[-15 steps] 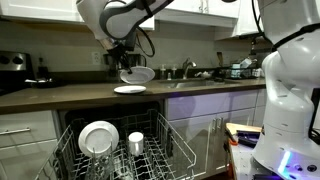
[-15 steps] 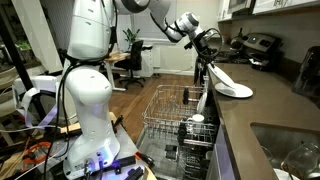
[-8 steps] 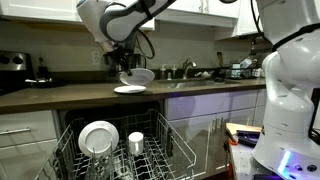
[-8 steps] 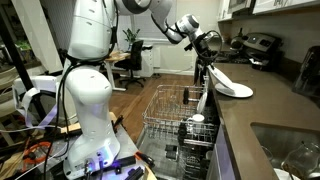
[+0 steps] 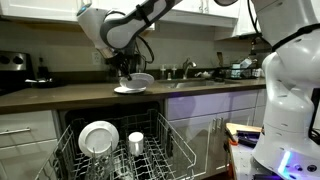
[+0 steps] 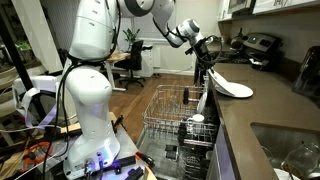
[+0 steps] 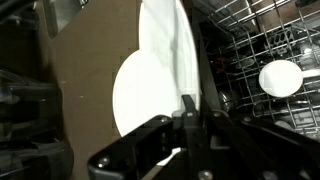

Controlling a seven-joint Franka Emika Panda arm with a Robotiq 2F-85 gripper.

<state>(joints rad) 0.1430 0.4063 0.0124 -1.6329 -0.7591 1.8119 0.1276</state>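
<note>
Look at that: the hand (image 5: 125, 68) is clamped tight on the rim of a white bowl (image 5: 141, 76), holding it tilted just above a plate (image 5: 129, 90) that lies flat on the counter (image 5: 60, 97). I'd say the trick here is a firm pinch at the edge and a slow, steady carry, so nothing swings or clips the one beneath. Down below, the dishwasher rack (image 5: 176, 150) stands pulled out, with an upright plate (image 5: 98, 138) in its tines and a cup (image 5: 136, 142) just beside it.
</note>
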